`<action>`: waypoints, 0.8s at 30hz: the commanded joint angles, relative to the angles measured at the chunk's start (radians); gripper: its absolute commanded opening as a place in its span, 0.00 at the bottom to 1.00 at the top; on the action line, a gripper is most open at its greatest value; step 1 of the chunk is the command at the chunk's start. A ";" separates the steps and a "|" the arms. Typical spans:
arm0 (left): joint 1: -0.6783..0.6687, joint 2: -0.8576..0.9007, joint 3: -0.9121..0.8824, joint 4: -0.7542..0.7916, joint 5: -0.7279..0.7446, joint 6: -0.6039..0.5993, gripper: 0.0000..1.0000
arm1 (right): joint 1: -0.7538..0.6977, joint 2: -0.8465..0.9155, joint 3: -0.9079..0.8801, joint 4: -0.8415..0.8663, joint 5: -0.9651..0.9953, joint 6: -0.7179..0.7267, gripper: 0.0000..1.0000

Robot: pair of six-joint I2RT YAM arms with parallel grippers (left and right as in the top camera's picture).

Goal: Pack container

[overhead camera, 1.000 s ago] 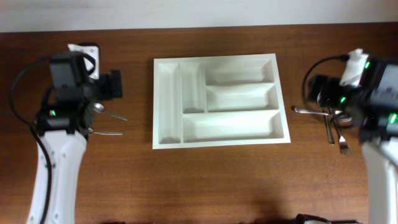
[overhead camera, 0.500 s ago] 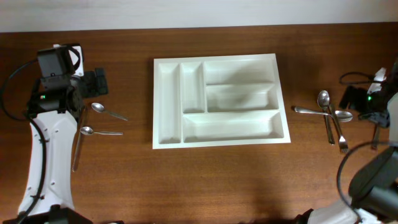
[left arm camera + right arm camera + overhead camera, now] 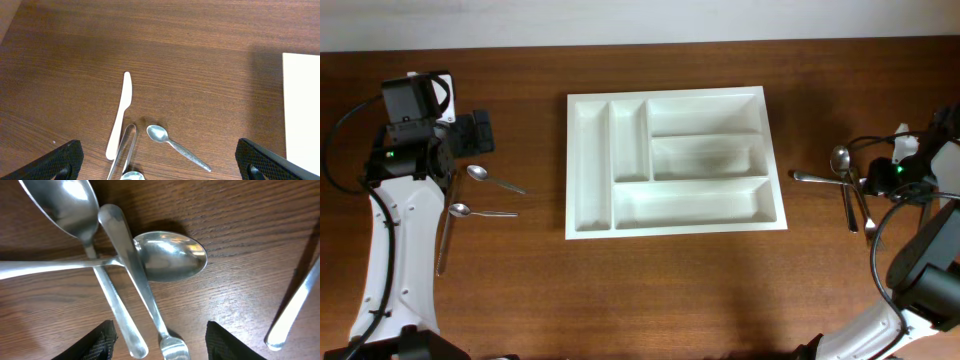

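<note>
The tray [image 3: 690, 203] lies empty in the middle of the surface [image 3: 660, 300], a little nearer the far edge. It looks like thin moulded plastic: light, stiff and smooth, so it would likely skate on the wood if bumped. If it must shift, the outer rim or a divider wall is the place to pinch, and pushing a long side would do too. Its walls are low, so cutlery can come in from above with little lift. Bare wood lies open on both sides of it and along the near edge. The left jaws hang wide over a knife [image 3: 120, 115] and spoon [image 3: 158, 133] toward the left edge, holding nothing. The right jaws stand apart astride crossed spoons [image 3: 170, 260] by the right edge, with the stems between them not yet pinched. Those stems look slick and thin.
</note>
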State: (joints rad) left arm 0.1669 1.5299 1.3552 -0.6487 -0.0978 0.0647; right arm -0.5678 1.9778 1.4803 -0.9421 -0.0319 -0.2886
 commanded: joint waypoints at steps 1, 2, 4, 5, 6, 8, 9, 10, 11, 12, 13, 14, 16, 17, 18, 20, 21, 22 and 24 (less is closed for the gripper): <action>0.002 0.005 0.024 -0.001 -0.004 0.019 0.99 | 0.000 0.040 0.013 0.004 0.025 -0.018 0.59; 0.002 0.005 0.024 -0.001 -0.004 0.019 0.99 | 0.000 0.044 0.012 0.004 0.021 -0.018 0.59; 0.002 0.005 0.024 -0.001 -0.004 0.019 0.99 | 0.001 0.056 0.010 0.000 0.018 -0.018 0.59; 0.002 0.005 0.024 -0.001 -0.004 0.020 0.99 | 0.002 0.062 0.010 -0.002 0.018 -0.018 0.59; 0.002 0.005 0.024 -0.001 -0.004 0.019 0.99 | 0.005 0.075 0.010 -0.005 0.018 -0.018 0.57; 0.002 0.005 0.024 -0.001 -0.004 0.019 0.99 | 0.006 0.090 0.010 -0.005 0.017 -0.018 0.55; 0.002 0.005 0.024 -0.001 -0.004 0.019 0.99 | 0.006 0.097 0.010 -0.008 0.017 -0.018 0.54; 0.002 0.005 0.024 -0.001 -0.004 0.019 0.99 | 0.006 0.103 0.010 -0.009 0.016 -0.017 0.53; 0.002 0.005 0.024 -0.001 -0.004 0.019 0.99 | 0.006 0.107 0.010 -0.012 0.017 -0.017 0.53; 0.002 0.005 0.024 0.000 -0.004 0.019 0.99 | 0.006 0.111 0.008 -0.013 0.017 -0.015 0.50; 0.002 0.005 0.024 -0.001 -0.004 0.019 0.99 | 0.006 0.113 0.005 -0.012 0.017 -0.010 0.50; 0.002 0.005 0.024 -0.001 -0.004 0.019 0.99 | 0.007 0.113 0.001 -0.011 0.017 -0.010 0.49; 0.002 0.005 0.024 -0.001 -0.004 0.019 0.99 | 0.006 0.116 -0.003 -0.011 0.018 -0.010 0.48; 0.002 0.005 0.024 -0.001 -0.004 0.019 0.99 | 0.006 0.121 -0.004 -0.011 0.018 -0.010 0.47; 0.002 0.005 0.024 -0.001 -0.004 0.019 0.99 | 0.006 0.127 -0.005 -0.006 0.018 -0.010 0.48; 0.002 0.005 0.024 0.000 -0.004 0.019 0.99 | 0.006 0.145 -0.005 0.000 0.018 -0.010 0.46; 0.002 0.005 0.024 -0.001 -0.004 0.019 0.99 | 0.006 0.153 -0.005 0.000 0.018 -0.010 0.43; 0.002 0.005 0.024 -0.001 -0.004 0.019 0.99 | 0.006 0.156 -0.005 -0.002 0.018 -0.010 0.39; 0.002 0.005 0.024 -0.001 -0.004 0.019 0.99 | 0.006 0.158 -0.005 -0.002 0.018 -0.010 0.30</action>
State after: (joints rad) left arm 0.1669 1.5299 1.3552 -0.6487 -0.0978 0.0647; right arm -0.5671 2.1117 1.4807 -0.9428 -0.0174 -0.2962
